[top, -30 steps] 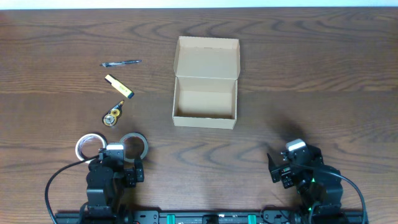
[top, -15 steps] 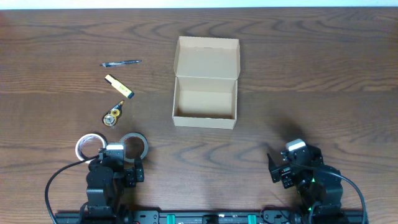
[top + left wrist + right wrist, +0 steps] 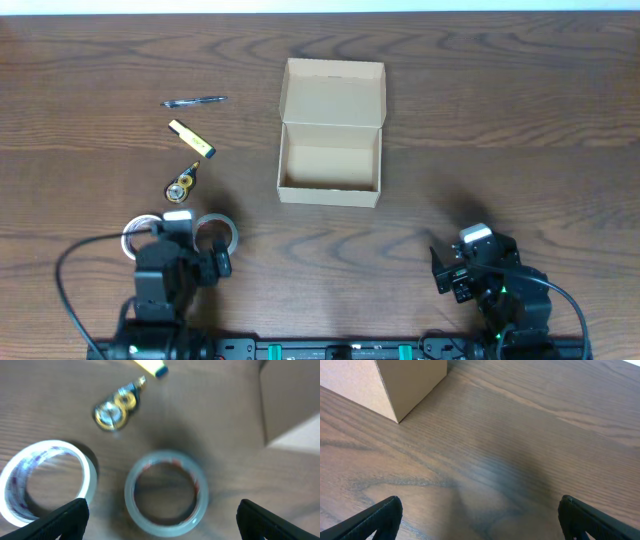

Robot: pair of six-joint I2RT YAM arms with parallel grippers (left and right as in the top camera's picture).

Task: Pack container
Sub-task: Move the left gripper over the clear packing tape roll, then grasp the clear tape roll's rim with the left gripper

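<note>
The left hand (image 3: 162, 521) is spread wide and holds nothing. A clear tape roll (image 3: 201, 497) lies flat on the table (image 3: 520, 435), just in front of this hand and between its 2 fingers. The fingers do not touch it. A white tape roll (image 3: 89, 475) lies just beside the clear roll, by the left finger. Farther ahead are a small gold thing (image 3: 116, 407), a yellow thing (image 3: 150, 366) with writing too small to read, and a pen (image 3: 195, 101). The container (image 3: 330, 165) sits open, lid flipped back, ahead of the left hand and off to its right. The right hand (image 3: 482, 520) is spread wide too, over bare wood, with the container ahead on its left.
</note>
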